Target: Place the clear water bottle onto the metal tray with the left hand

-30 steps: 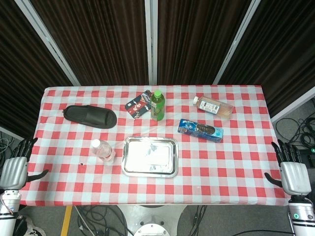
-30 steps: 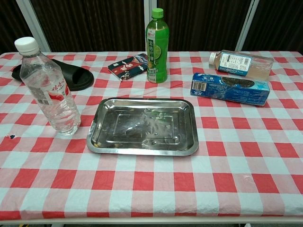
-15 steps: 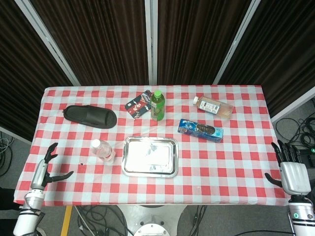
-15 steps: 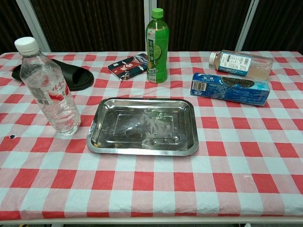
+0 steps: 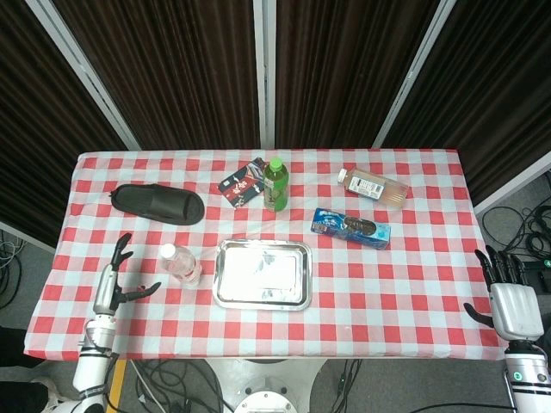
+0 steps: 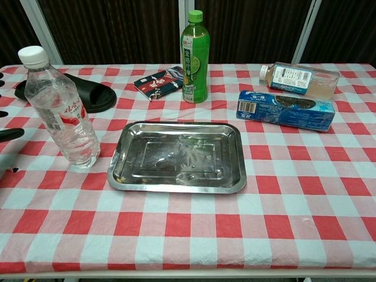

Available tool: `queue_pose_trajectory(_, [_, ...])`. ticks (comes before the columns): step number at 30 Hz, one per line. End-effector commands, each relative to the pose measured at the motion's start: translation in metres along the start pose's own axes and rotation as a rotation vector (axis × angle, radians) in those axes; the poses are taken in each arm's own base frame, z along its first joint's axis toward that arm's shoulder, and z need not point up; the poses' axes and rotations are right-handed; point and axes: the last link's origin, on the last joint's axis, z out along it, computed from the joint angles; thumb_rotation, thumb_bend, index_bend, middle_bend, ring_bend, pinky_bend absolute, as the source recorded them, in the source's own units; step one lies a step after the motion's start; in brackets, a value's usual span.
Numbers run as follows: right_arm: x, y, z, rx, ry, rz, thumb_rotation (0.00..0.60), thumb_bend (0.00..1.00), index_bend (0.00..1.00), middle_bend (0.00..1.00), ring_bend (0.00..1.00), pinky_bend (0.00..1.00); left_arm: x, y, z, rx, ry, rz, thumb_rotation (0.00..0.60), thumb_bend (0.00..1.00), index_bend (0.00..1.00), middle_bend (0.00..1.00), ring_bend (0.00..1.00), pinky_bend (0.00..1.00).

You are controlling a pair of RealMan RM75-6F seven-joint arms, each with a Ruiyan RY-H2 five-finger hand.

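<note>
The clear water bottle stands upright with a white cap, just left of the metal tray, which lies bare at the table's middle front. My left hand hovers over the table's left part, a short way left of the bottle, fingers spread and holding nothing; in the chest view only its dark fingertips show at the left edge. My right hand hangs off the table's right front corner, fingers apart and empty.
A green bottle stands behind the tray beside a dark snack packet. A black case lies at the back left. A blue cookie pack and a lying drink bottle sit at the right.
My left hand has come from beside the table's left front corner and moved right over the cloth toward the bottle. The right hand and all objects stayed put.
</note>
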Motion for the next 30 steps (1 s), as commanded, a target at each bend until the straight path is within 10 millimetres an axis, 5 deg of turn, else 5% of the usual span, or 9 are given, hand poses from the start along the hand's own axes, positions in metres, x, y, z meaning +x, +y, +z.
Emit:
queue_pose_trajectory(1, [-0.001, 0.001, 0.001, -0.003, -0.002, -0.001, 0.600, 0.10, 0.00, 0.00, 0.00, 0.00, -0.005, 0.005, 0.006, -0.018, -0.003, -0.013, 0.600, 0.00, 0.10, 0.11, 0.02, 0.16])
queue_pose_trajectory(22, [0.000, 0.005, 0.005, -0.028, 0.000, 0.009, 0.600, 0.10, 0.00, 0.00, 0.00, 0.00, -0.067, 0.033, 0.025, -0.012, -0.146, -0.130, 0.600, 0.00, 0.11, 0.19, 0.07, 0.16])
queue_pose_trajectory(30, [-0.001, 0.006, 0.006, -0.032, -0.007, 0.010, 0.600, 0.10, 0.00, 0.00, 0.00, 0.00, -0.074, 0.036, 0.035, -0.010, -0.117, -0.134, 0.600, 0.04, 0.35, 0.41, 0.26, 0.33])
